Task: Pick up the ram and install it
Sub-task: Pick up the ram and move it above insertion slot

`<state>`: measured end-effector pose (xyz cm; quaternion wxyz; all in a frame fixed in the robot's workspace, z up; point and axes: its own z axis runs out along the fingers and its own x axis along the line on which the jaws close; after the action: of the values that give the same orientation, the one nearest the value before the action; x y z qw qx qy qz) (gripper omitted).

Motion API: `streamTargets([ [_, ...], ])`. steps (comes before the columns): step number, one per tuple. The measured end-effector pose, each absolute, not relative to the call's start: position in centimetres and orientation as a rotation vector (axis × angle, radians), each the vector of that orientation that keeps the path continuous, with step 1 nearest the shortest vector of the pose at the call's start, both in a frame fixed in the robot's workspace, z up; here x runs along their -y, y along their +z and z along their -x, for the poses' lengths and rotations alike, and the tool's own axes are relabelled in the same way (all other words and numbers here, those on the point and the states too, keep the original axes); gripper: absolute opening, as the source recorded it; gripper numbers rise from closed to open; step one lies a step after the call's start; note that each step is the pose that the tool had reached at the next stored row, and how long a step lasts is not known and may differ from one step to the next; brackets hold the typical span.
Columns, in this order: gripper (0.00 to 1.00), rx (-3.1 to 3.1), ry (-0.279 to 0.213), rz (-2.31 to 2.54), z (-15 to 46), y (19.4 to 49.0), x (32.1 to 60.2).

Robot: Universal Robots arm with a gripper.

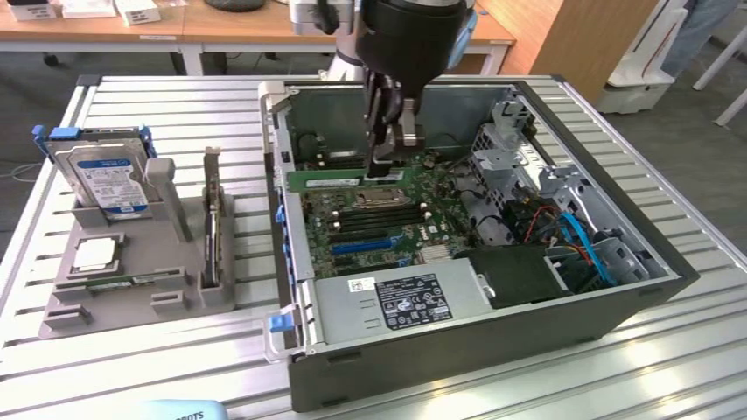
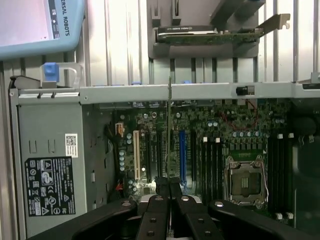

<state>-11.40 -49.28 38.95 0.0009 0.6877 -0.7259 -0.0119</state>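
The ram (image 1: 332, 180) is a long thin green board, held level above the open computer case (image 1: 467, 350), over the motherboard and beside the silver processor socket (image 1: 380, 194). My gripper (image 1: 386, 171) is above the case and is shut on one end of it. In the wrist view the ram (image 2: 169, 130) shows edge-on as a thin line running away from my gripper (image 2: 168, 186), over the black memory and card slots (image 2: 212, 165).
A grey holder (image 1: 140, 289) at the exterior view's left carries a hard drive (image 1: 105, 179), a square processor chip (image 1: 94, 254) and an upright card (image 1: 212, 219). The power supply (image 1: 403, 302) and drive cage with cables (image 1: 561, 236) crowd the case. Slatted table (image 1: 175, 114) surrounds everything.
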Motion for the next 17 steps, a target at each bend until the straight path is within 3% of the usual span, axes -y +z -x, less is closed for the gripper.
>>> streamTargets([
  [17,0.12,2.226,-0.038,-2.213,5.4,39.0,49.3],
])
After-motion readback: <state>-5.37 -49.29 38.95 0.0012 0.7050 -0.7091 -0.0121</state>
